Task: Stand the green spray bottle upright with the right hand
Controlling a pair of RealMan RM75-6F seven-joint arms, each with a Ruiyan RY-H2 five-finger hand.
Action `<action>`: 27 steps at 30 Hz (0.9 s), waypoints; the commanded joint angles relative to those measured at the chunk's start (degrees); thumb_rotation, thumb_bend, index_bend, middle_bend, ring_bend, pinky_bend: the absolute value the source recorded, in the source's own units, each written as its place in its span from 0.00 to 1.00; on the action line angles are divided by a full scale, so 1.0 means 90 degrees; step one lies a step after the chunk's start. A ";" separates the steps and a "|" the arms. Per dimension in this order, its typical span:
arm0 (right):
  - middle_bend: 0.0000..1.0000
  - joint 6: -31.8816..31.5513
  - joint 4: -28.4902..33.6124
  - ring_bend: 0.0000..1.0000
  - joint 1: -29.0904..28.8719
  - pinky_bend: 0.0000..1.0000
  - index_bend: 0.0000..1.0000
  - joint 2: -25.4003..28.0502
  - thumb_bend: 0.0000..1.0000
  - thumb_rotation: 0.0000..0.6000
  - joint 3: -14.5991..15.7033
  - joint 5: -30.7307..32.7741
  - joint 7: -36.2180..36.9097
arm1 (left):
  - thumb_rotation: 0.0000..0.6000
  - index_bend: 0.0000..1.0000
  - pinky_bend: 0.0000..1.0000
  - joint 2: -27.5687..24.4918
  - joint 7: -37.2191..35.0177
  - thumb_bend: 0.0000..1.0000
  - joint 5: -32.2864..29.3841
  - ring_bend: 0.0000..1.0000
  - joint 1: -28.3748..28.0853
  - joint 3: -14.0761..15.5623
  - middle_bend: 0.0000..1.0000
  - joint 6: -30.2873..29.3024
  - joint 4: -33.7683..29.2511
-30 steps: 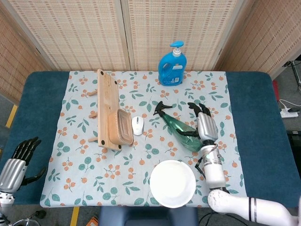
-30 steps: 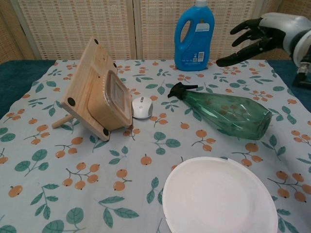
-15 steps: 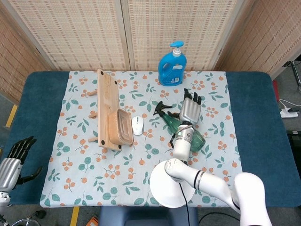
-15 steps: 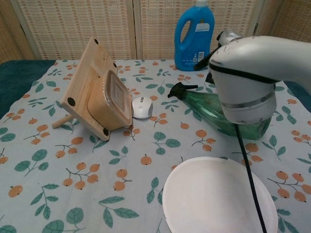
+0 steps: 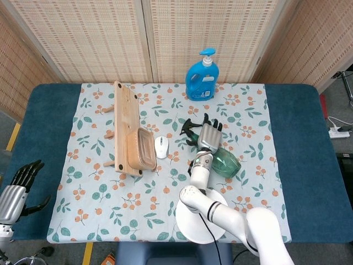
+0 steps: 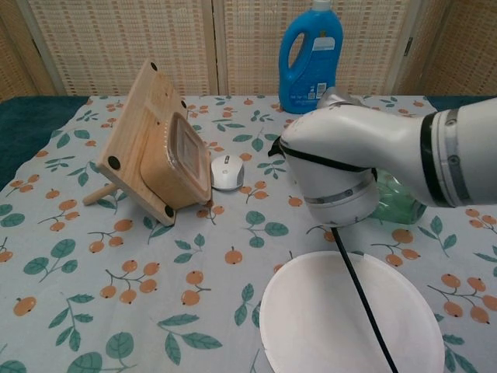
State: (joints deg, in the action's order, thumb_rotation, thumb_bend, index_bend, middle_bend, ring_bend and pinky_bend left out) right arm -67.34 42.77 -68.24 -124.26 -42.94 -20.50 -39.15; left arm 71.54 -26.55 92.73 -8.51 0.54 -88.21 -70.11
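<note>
My right hand (image 5: pixel 208 134) at frame centre over lying bottle (image 5: pixel 223 160), fingers spread; grip undeterminable. My left hand (image 5: pixel 19 187) lower left, fingers apart, empty.

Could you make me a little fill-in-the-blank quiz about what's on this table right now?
1. The green spray bottle is lying on its ____.
2. The right hand is over the bottle's ____ end.
3. The computer mouse lies beside the ____ rack.
4. The round white plate is ____.

Missing words: side; nozzle; wooden; empty
</note>
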 commanded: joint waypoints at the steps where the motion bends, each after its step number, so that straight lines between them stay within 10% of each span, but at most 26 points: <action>1: 0.23 0.0140 -0.0460 0.00 -0.0164 0.00 0.00 -0.0247 0.00 1.00 -0.0070 -0.0025 0.0047 | 1.00 0.00 0.00 -0.0007 -0.0040 0.29 0.0010 0.00 -0.0001 0.0008 0.00 -0.0003 -0.0004; 27: 0.37 0.0912 -0.1768 0.07 -0.0568 0.00 0.10 -0.0639 0.00 1.00 0.0171 0.0425 0.0281 | 1.00 0.00 0.00 -0.0013 -0.0164 0.29 0.0065 0.00 -0.0013 0.0033 0.00 -0.0048 0.0041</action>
State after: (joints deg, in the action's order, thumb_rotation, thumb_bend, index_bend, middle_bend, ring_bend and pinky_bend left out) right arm -59.27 27.00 -73.25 -130.00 -41.53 -16.82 -36.66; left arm 71.47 -28.01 93.34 -8.69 0.90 -88.53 -69.60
